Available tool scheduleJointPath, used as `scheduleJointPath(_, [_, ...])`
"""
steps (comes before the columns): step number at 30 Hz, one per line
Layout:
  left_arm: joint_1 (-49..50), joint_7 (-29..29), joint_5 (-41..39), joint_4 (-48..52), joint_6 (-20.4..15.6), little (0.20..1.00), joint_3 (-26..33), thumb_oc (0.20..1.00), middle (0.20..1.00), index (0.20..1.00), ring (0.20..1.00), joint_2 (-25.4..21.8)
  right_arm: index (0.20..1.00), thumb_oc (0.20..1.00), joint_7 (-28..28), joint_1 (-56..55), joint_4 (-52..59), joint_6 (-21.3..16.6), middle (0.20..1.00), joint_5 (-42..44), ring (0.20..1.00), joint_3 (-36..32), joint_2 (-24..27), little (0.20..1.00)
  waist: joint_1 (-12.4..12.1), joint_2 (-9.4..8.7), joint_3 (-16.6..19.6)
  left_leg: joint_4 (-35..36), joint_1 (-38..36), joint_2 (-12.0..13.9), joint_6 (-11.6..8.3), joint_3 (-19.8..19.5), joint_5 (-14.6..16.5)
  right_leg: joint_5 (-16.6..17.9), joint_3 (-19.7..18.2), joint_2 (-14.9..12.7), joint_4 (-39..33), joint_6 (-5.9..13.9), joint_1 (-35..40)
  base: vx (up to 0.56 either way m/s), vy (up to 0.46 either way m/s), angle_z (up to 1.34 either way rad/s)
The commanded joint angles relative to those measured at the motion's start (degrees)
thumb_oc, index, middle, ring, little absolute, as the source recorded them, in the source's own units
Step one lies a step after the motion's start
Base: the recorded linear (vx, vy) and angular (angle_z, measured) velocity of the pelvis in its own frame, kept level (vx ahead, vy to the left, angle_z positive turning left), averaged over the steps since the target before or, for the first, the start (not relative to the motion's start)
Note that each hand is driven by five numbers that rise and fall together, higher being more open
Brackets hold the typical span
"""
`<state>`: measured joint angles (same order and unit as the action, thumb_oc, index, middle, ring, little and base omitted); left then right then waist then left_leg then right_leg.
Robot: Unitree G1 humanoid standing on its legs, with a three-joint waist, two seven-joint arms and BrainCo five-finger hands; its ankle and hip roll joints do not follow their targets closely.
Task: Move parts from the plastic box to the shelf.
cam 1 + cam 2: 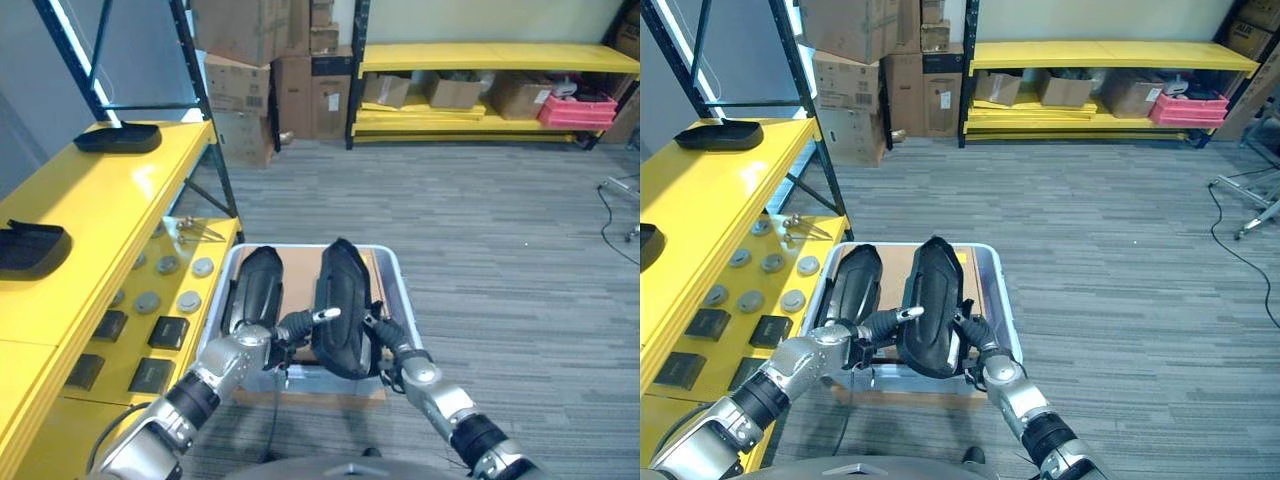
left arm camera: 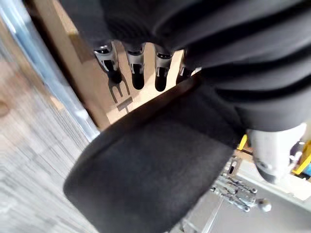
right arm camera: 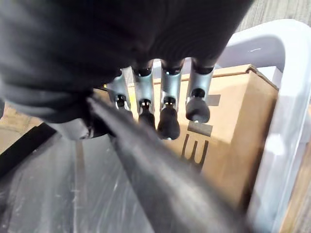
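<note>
A long black moulded part (image 1: 342,305) stands tilted above the near end of the pale plastic box (image 1: 402,290). My right hand grips it while my left hand is open around it. My left hand (image 1: 298,325) lies against its left side with the thumb across its face. My right hand (image 1: 388,338) grips its right side. Both hands' fingers (image 2: 137,73) (image 3: 167,107) reach straight past the part's edge (image 3: 160,184). A second black part (image 1: 255,290) lies along the left side of the box on brown cardboard (image 1: 300,272). The yellow shelf (image 1: 120,190) stands to my left.
Two black parts (image 1: 118,138) (image 1: 30,248) lie on the top of the shelf. Its lower level holds grey discs (image 1: 170,265) and small black blocks (image 1: 168,330). Stacked cardboard boxes (image 1: 250,60) and a far yellow rack (image 1: 480,60) with a red crate (image 1: 578,110) stand across grey carpet.
</note>
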<state>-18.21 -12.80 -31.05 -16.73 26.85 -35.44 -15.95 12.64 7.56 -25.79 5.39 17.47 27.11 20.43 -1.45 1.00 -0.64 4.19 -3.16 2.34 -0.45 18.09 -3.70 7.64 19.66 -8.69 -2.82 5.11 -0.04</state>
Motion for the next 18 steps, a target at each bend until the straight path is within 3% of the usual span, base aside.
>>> scheduleJointPath(1, [-6.27,-0.32,4.53,-0.91,-2.78,1.0,-2.3,1.0,1.0,1.0,1.0,0.83,0.2,0.2,-0.95,8.36,0.93,-2.03,0.2,-2.14,0.2,1.34,-1.41,0.2,-1.1,-0.62,-0.02,-0.36,1.73,2.41,-1.04,-0.38,1.25,-3.86,1.03,-3.9,0.61,5.45,2.38,0.0,0.0,0.0])
scheduleJointPath(3, [-6.92,-0.45,8.21,-0.19,-2.32,1.0,-2.49,1.0,1.0,1.0,1.0,-0.21,0.2,0.2,-1.43,8.89,0.09,-2.02,0.2,-2.9,0.2,1.67,-1.11,0.2,-1.43,-0.43,0.06,-0.59,1.7,2.38,-1.06,-0.67,1.28,-4.0,1.11,-3.83,0.76,5.36,2.61,0.04,0.01,0.0])
scheduleJointPath(7, [-6.95,-0.26,4.97,-0.67,-1.64,1.0,-2.43,1.0,1.0,1.0,1.0,-0.25,0.2,0.2,-1.74,9.44,-0.76,-2.17,0.2,-2.04,0.2,1.82,-1.02,0.2,-1.67,-0.34,0.27,-0.64,1.59,2.33,-1.19,-1.0,1.22,-4.1,1.25,-3.7,0.72,5.25,2.95,0.04,0.006,0.01])
scheduleJointPath(8, [-6.79,0.35,4.41,-0.57,-0.98,0.564,-2.16,0.564,0.564,0.564,0.564,-0.15,0.2,0.2,-1.75,9.42,-1.0,-2.29,0.2,-1.9,0.2,1.8,-1.06,0.2,-1.74,-0.31,0.28,-0.6,1.5,2.33,-1.17,-1.03,1.24,-4.12,1.33,-3.71,0.73,5.27,3.04,0.0,0.0,0.0])
scheduleJointPath(9, [-6.66,1.58,3.5,-0.86,-1.02,0.2,-2.13,0.2,0.2,0.2,0.2,-0.06,0.2,0.2,-1.77,9.56,-1.46,-2.5,0.2,-1.65,0.2,1.87,-1.15,0.2,-1.77,-0.27,0.3,-0.64,1.49,2.33,-1.2,-1.07,1.23,-4.16,1.33,-3.7,0.82,5.24,3.04,0.0,0.0,0.0])
scheduleJointPath(18, [-4.56,3.42,0.14,-4.47,-2.51,0.2,-1.05,0.2,0.2,0.2,0.2,1.99,0.2,0.2,-0.06,9.15,-3.94,-5.15,0.2,-0.89,0.2,1.4,-2.08,0.2,-2.29,-0.22,0.01,-0.83,1.48,2.03,-1.1,-1.72,1.26,-4.26,1.59,-3.73,1.12,5.05,3.31,0.0,0.0,0.0])
